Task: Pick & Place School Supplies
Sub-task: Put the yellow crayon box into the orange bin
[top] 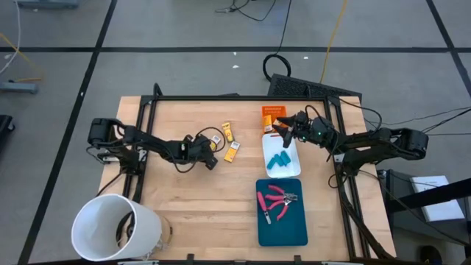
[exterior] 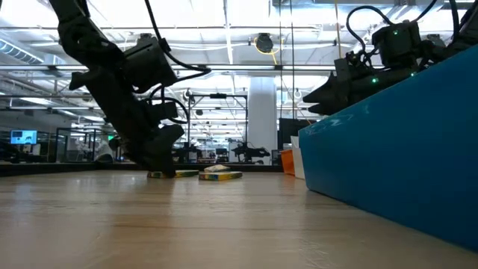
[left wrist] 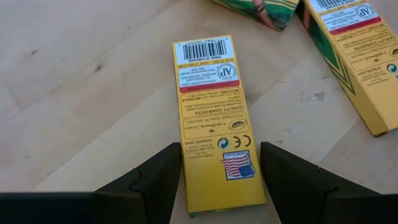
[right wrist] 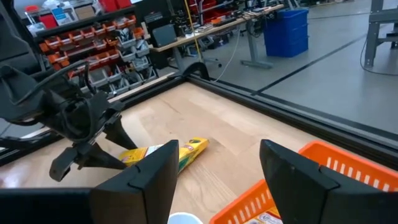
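Three small yellow crayon boxes lie flat on the wooden table; one (left wrist: 211, 118) sits between the open fingers of my left gripper (left wrist: 219, 168), which is low over the table (top: 211, 149). The two others (top: 228, 131) (top: 232, 152) lie just beyond it. Light-blue pieces (top: 280, 160) rest in the white tray (top: 292, 171), and pink-handled tools (top: 276, 200) lie in the teal tray (top: 294, 228). My right gripper (right wrist: 217, 168) hovers open and holding nothing above the orange tray (right wrist: 323, 168), near the table's far right (top: 285, 126).
A big white bucket (top: 114, 228) lies at the table's near left corner. A dark metal frame (top: 221, 97) runs along the table's far and side edges. Bare wood (top: 199, 206) stretches between the bucket and the teal tray. In the low view the teal tray's wall (exterior: 403, 149) fills the right side.
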You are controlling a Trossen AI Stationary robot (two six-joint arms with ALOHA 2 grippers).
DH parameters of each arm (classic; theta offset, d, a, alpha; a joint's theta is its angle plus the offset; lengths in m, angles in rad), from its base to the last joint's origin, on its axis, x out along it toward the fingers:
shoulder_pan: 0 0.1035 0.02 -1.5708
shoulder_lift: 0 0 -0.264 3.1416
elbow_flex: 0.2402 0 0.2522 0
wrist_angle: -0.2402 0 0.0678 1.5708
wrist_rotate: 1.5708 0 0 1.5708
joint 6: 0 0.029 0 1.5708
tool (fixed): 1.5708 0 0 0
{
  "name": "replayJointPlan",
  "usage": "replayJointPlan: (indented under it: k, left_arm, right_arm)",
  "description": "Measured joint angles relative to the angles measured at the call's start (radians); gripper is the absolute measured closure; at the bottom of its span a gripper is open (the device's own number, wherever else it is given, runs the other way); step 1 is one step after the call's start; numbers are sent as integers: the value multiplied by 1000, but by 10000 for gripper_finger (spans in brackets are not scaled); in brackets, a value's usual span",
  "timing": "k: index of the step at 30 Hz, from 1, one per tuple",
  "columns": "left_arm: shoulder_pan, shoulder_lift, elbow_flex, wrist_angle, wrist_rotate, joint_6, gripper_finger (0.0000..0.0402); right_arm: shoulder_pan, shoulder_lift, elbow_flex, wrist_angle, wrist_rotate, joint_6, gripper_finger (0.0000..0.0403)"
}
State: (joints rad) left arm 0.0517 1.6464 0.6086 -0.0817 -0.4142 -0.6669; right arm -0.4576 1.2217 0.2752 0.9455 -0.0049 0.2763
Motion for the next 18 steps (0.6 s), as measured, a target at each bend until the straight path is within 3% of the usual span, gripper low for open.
replayJointPlan:
  k: [7,14,18]
  left_arm:
    - [1,-3,0,-20,22,7,182]
    - [1,-2,-1,-25,29,30,241]
    - [1,-4,5,-24,25,65,248]
  right_arm:
    - [9,0,0,0,1,0,190]
    - [9,0,0,0,2,0,192]
    - [9,0,0,0,2,0,192]
